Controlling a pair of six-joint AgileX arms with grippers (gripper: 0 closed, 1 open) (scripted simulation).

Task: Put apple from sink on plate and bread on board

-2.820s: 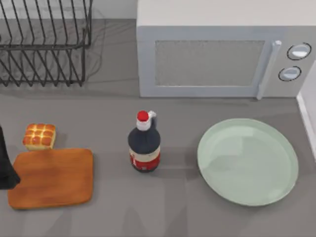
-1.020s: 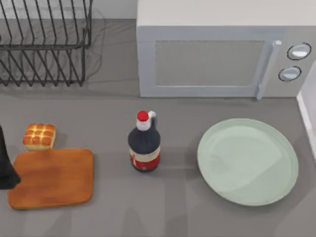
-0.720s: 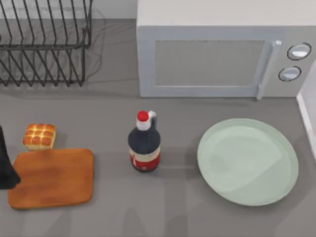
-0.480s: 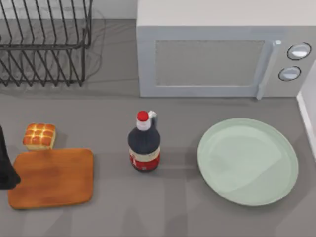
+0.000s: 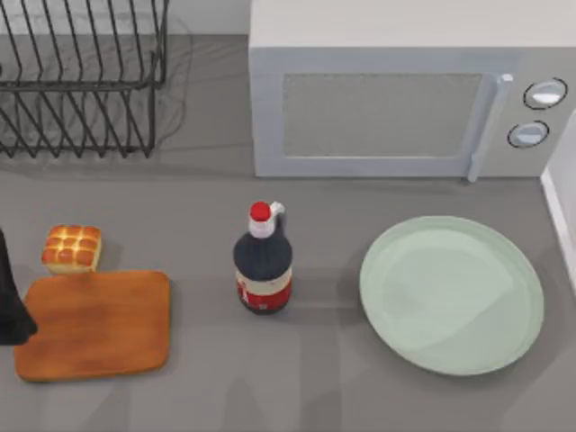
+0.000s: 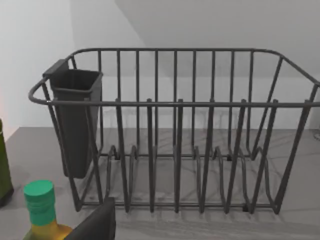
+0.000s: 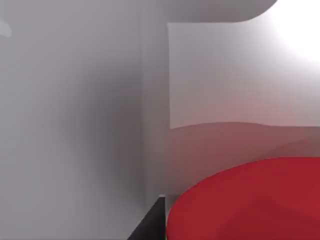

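The red apple looms very close in the right wrist view, against the pale walls of the sink. A dark part of my right gripper shows just beside it. The mint-green plate lies bare at the right of the table. At the left, the golden bread sits on the table just behind the orange-brown board, off its surface. My left arm stays parked at the table's left edge, beside the board.
A dark bottle with a red cap stands between board and plate. Behind are a microwave and a wire dish rack. The sink's white edge borders the plate's right. A green-capped bottle stands near the rack.
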